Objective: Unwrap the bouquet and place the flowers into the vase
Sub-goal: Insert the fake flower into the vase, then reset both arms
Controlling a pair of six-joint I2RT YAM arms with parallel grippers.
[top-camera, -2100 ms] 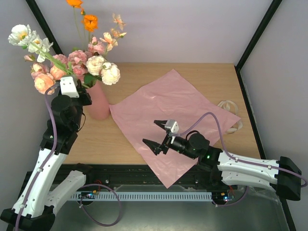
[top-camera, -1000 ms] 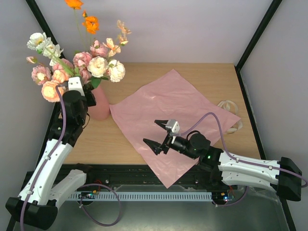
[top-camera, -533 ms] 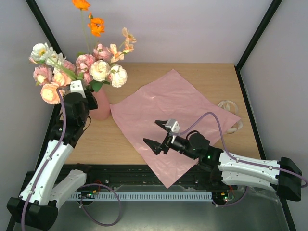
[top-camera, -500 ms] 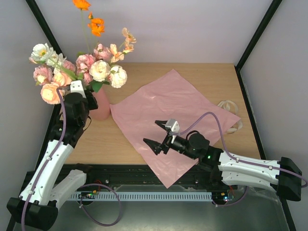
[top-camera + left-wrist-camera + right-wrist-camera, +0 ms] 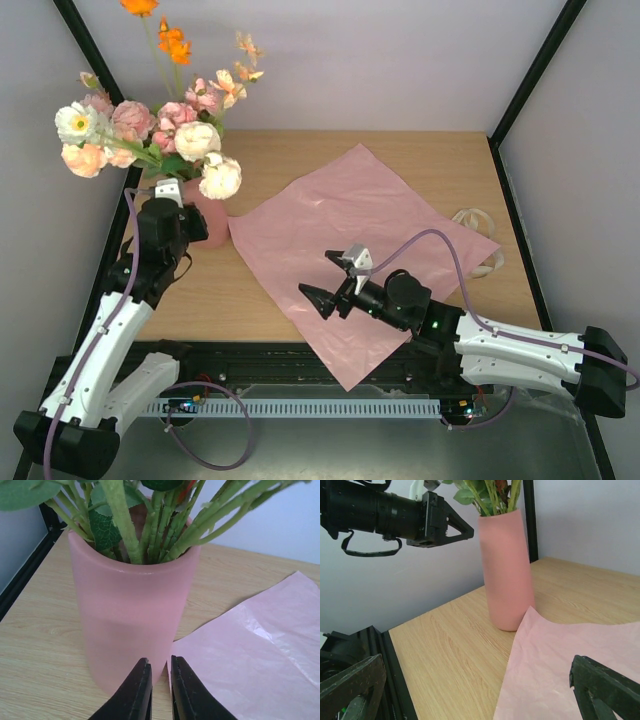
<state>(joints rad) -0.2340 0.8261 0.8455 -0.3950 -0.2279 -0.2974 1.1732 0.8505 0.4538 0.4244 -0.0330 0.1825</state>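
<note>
Half a second ago the black left fingers sat up at the stems above the mouth of the salmon-pink matte cylinder vase. They have since dropped to its near side and stayed closed with nothing between them. The green-stemmed pink, cream and orange artificial flowers all stand in the vase, at the far left of the light wooden counter. The bunch has swung: the orange blooms now lean further left, and one cream rose hangs low over the vase's right rim.

Right of the vase, the glossy pink wrapping sheet lies spread flat where it was. The black right fingers hover wide apart over its near part, holding nothing and barely shifted. Further right of the vase, past the sheet, the cream ribbon lies in loose loops as before.

In the top view the left arm's wrist covers the vase's near-left wall. The left wrist view shows what that hides: the stems crowded inside the mouth, and the sheet's corner just beside the vase's base. The right wrist view shows the left fingers level with the vase's upper wall, just short of it and not touching. Whether the sheet's corner touches the vase I cannot tell.
</note>
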